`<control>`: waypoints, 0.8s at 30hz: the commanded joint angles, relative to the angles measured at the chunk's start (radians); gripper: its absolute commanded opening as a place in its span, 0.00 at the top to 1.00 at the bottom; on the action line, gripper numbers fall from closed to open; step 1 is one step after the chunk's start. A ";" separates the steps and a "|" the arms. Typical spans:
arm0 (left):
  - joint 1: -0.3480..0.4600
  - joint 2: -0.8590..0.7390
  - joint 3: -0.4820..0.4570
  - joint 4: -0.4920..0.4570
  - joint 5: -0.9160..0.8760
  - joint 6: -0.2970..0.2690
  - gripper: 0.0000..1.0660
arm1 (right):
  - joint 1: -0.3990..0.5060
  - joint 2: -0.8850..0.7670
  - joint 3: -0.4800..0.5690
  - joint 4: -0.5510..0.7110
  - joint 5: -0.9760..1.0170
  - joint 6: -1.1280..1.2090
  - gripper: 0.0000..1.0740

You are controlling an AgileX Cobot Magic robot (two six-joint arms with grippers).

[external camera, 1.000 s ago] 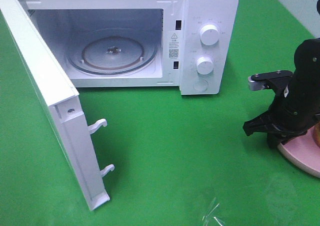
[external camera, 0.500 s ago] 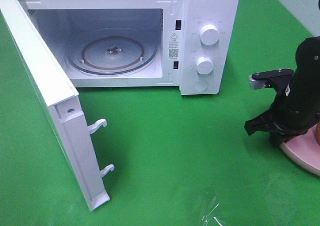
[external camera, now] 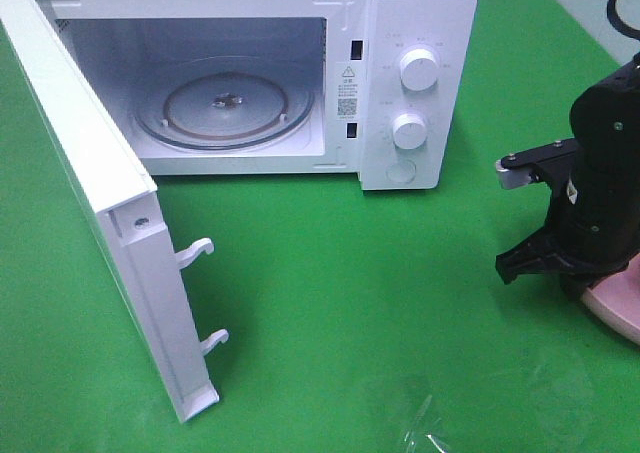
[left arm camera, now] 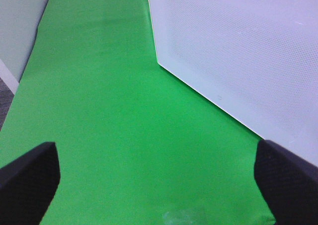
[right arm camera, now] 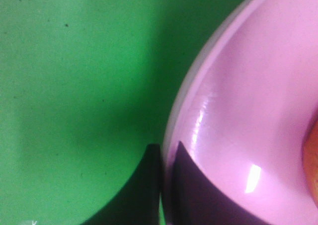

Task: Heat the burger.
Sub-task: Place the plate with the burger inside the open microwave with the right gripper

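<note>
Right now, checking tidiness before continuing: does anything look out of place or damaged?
The clear shape over the green cloth near the front edge is the tip of my left gripper, not stray litter. Nothing else stands out.

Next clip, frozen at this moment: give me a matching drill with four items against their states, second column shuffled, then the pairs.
1. microwave door
2. glass turntable
3. left gripper
4. right gripper

A. clamped on the rim of the pink plate
B. swung wide open
C. open, facing the green cloth
D. lying inside the microwave

Pairs: 1-B, 2-D, 3-C, 4-A
</note>
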 commanded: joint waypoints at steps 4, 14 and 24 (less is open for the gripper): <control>0.003 -0.020 0.003 -0.005 -0.006 -0.005 0.06 | 0.061 -0.008 0.010 -0.095 0.079 0.111 1.00; 0.003 -0.020 0.003 -0.005 -0.006 -0.005 0.06 | 0.121 -0.008 0.010 -0.168 0.138 0.175 1.00; 0.003 -0.020 0.003 -0.005 -0.006 -0.005 0.06 | 0.175 -0.053 0.014 -0.222 0.191 0.217 1.00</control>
